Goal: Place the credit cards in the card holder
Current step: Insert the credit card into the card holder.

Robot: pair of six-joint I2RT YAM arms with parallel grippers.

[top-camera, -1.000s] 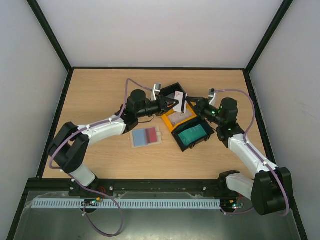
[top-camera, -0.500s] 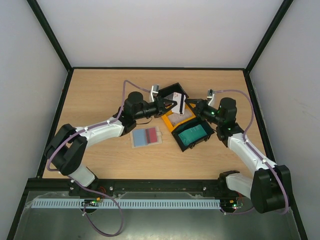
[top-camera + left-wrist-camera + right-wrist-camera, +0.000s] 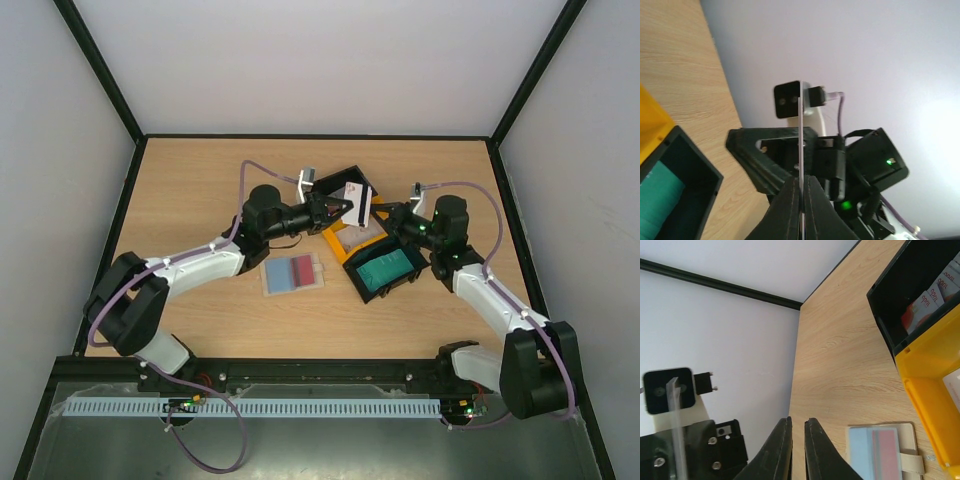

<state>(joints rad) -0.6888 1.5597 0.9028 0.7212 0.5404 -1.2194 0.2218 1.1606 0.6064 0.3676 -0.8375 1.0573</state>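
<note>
My left gripper [image 3: 345,206] is shut on a white and red credit card [image 3: 355,203], held upright above the tray's black back compartment. In the left wrist view that credit card [image 3: 800,135] shows edge-on between the closed fingers [image 3: 790,207]. My right gripper [image 3: 385,212] sits just right of the card, apart from it. Its fingers [image 3: 780,452] are closed to a thin slit with nothing between them. The card holder [image 3: 292,273] lies open on the table, blue and red showing inside; it also appears as the card holder [image 3: 882,452] in the right wrist view.
A black-and-yellow tray [image 3: 333,240] lies between the arms, with a teal card [image 3: 385,268] in its front compartment and red-and-white cards [image 3: 932,302] in the back one. Black frame rails edge the table.
The right gripper's jaws have narrowed to a slit and it has dropped slightly. The left gripper still holds the card in about the same place.
</note>
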